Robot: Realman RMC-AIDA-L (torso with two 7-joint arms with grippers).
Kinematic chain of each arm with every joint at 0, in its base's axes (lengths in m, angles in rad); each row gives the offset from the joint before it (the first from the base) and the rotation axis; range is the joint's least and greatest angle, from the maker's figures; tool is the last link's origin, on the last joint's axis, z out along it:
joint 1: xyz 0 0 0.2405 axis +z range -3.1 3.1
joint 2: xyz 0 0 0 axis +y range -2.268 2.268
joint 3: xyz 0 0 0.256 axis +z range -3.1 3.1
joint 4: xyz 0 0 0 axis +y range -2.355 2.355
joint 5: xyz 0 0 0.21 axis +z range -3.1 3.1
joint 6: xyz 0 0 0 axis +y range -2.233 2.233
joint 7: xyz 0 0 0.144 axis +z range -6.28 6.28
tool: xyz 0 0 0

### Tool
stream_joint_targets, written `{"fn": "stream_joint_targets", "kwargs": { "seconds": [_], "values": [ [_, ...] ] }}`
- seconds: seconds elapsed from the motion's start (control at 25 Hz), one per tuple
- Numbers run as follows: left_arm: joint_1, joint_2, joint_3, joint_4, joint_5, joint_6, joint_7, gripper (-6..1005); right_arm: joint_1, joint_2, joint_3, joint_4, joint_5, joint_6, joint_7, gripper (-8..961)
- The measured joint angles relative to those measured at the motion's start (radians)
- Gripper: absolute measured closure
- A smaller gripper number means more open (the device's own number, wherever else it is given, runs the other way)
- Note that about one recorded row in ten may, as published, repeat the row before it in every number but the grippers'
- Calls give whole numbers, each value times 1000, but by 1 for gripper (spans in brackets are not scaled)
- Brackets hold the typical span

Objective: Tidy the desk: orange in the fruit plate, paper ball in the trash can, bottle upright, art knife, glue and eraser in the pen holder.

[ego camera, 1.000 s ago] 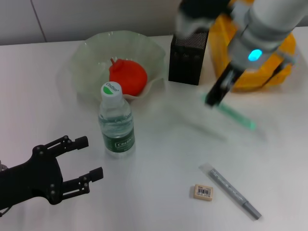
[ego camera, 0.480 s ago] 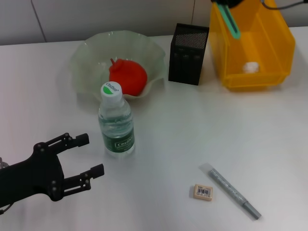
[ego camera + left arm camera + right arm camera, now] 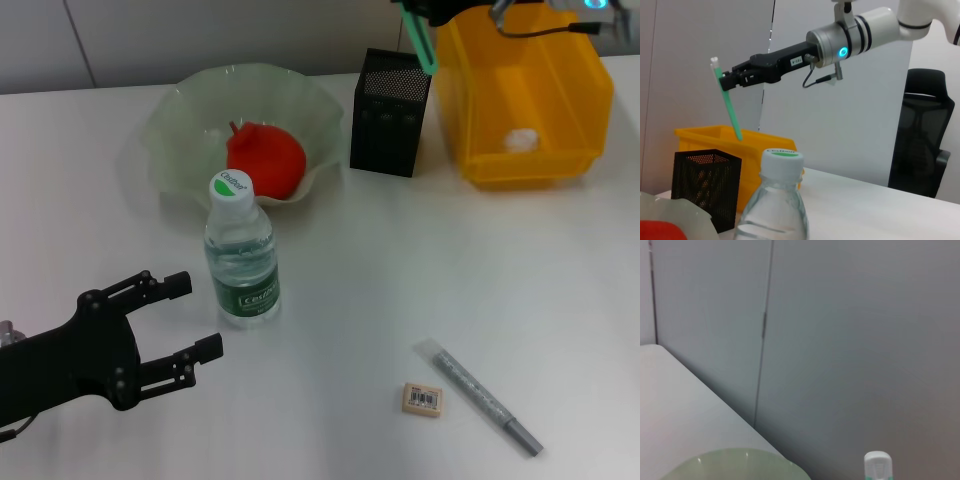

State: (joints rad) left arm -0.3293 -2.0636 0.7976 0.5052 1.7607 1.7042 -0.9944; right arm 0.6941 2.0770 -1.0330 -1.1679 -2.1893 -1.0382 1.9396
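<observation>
My right gripper (image 3: 428,10) is raised at the far edge, shut on a thin green stick-shaped tool (image 3: 419,42) that hangs tilted over the black mesh pen holder (image 3: 392,98). The left wrist view shows the same grip (image 3: 729,80) on the stick (image 3: 729,107). An orange (image 3: 265,160) lies in the green glass fruit plate (image 3: 190,110). In front of the plate the bottle (image 3: 242,255) stands upright. A paper ball (image 3: 518,140) sits in the yellow trash can (image 3: 560,80). The eraser (image 3: 422,398) and a grey pen-shaped tool (image 3: 478,395) lie on the near table. My left gripper (image 3: 200,314) is open, near left of the bottle.
The white table reaches a wall behind the plate and bin. The pen holder stands close beside the yellow bin. In the left wrist view a black office chair (image 3: 920,130) stands beyond the table.
My right gripper carried the green stick up from the table, over the yellow bin, then left over the pen holder. My left gripper crept slightly toward the bottle.
</observation>
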Motion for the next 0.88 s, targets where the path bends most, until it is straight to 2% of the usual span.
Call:
{"fn": "stream_joint_targets", "kwargs": {
  "seconds": [0.4,0.76,0.88],
  "values": [
    [0,0,-3,0,-1,7,-2,199,-1,0,-4,111,70,63,-121,786],
    [-1,0,-7,-1,-1,9,-2,199,-3,0,3,182,122,99,-185,748],
    [-1,0,-8,-1,-1,10,-2,199,-9,0,3,174,122,99,-174,624]
  ]
}}
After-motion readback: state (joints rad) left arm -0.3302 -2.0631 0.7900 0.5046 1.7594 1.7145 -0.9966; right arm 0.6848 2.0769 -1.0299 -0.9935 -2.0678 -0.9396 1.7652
